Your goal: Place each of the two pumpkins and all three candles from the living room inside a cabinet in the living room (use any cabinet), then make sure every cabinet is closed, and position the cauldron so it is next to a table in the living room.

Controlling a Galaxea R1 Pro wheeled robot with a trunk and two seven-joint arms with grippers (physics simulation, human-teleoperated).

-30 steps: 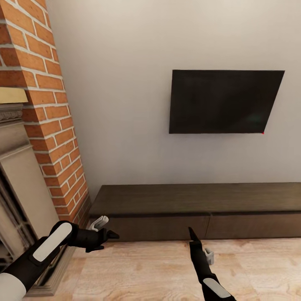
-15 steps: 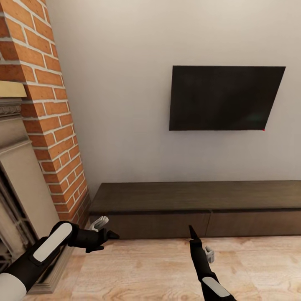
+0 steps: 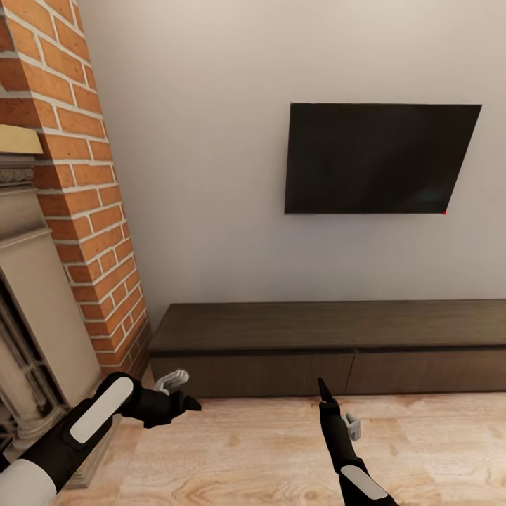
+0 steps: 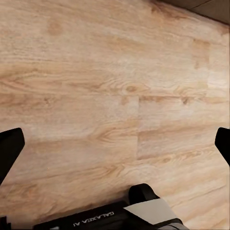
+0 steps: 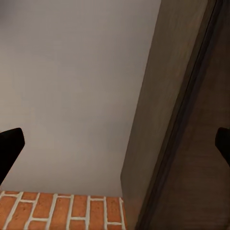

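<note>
The robot faces the long dark cabinet [image 3: 330, 344] under a wall-mounted television [image 3: 379, 158], both drawers shut; no pumpkin, candle or cauldron is in sight, so the gathering appears to lie ahead. In both wrist views the fingers stand spread wide and empty, the left gripper [image 3: 184, 400] over bare wood floor [image 3: 246, 457], the right gripper [image 3: 325, 390] just before the cabinet front.

Light, knotty wood-plank floor [image 4: 120, 96] lies below the left gripper [image 4: 115, 143]. Its two black jaws stand wide apart over the floor. A dark brown strip [image 4: 211, 8] borders the floor's far corner.
</note>
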